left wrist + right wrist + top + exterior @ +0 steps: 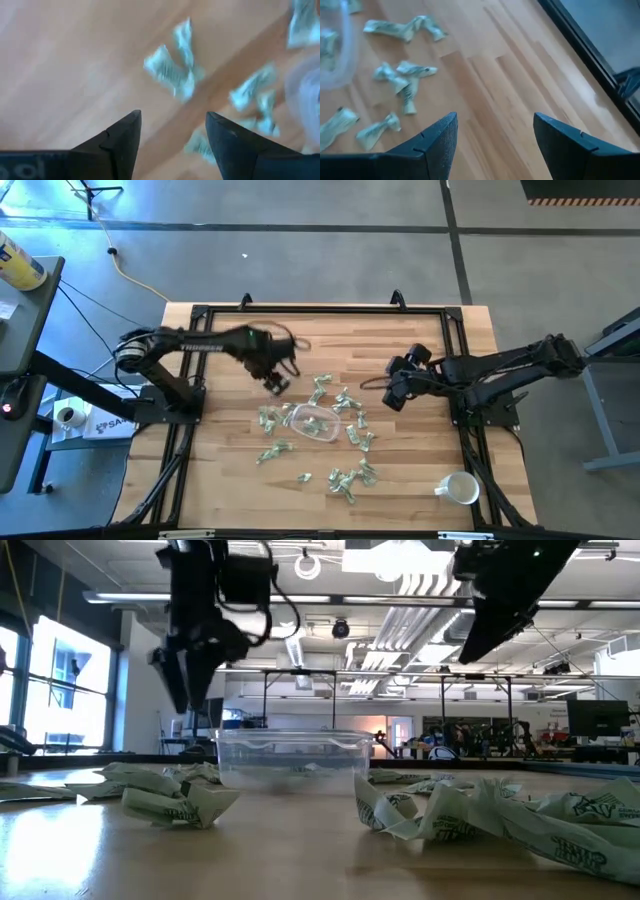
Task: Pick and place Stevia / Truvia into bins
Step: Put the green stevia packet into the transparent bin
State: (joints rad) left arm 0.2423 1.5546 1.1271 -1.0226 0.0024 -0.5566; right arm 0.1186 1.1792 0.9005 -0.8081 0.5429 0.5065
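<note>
Several pale green and white Stevia packets (pixel 345 405) lie flat on the wooden table around a small clear bin (pixel 312 423), which stands on its base mid-table (pixel 295 760). A few packets show inside the bin (pixel 318 424). My left gripper (pixel 277 385) hangs above the table just left of and beyond the bin, pointing down, open and empty (pixel 173 120); packets (pixel 172 70) lie below it. My right gripper (pixel 392 398) hovers to the right of the packets, slanting down, open and empty (pixel 495 120).
A white mug (pixel 460 488) lies at the near right corner. A black frame (pixel 455 330) runs round the tabletop. More packets (pixel 350 480) are scattered toward the near edge. Bare wood lies along the far side and the left.
</note>
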